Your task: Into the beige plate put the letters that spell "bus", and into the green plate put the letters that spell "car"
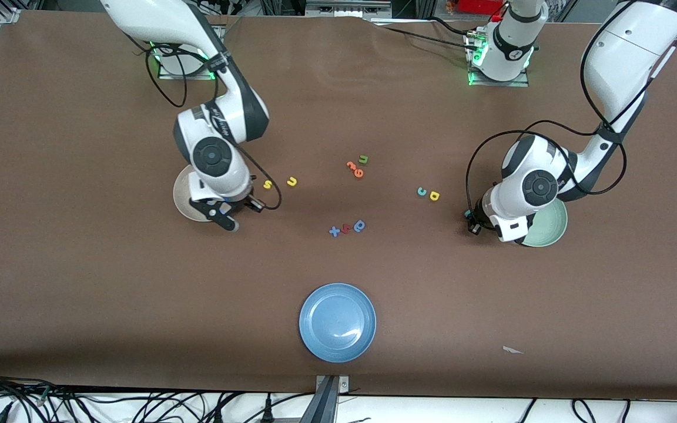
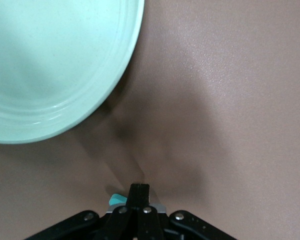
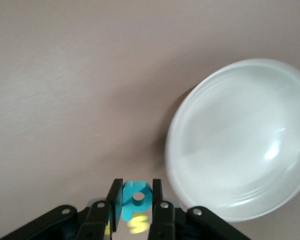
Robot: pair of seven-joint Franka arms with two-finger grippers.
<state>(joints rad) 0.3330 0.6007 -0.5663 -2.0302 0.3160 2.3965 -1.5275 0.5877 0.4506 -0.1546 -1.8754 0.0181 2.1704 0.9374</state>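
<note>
The foam letters [image 1: 355,168] on the table [image 1: 80,264] themselves read "s", "u", "c" and "x"; some others were legible too.

Brown table [image 1: 80,282] with plates and foam letters.
On it lie a beige plate [image 1: 182,200], green plate [image 1: 550,226], blue plate [image 1: 337,322], yellow "s" [image 1: 267,184] and "u" [image 1: 292,181], and other scattered letters.

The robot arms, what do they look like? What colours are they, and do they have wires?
Both arms are glossy white with dark grey-black round joints. Thin black cables loop loosely beside each one. Their bases glow green at the edges. The right gripper and left gripper are black, each with two slim black fingers and small silver screws showing in the wrist views. The left arm's base also carries a small round black marking.
</note>
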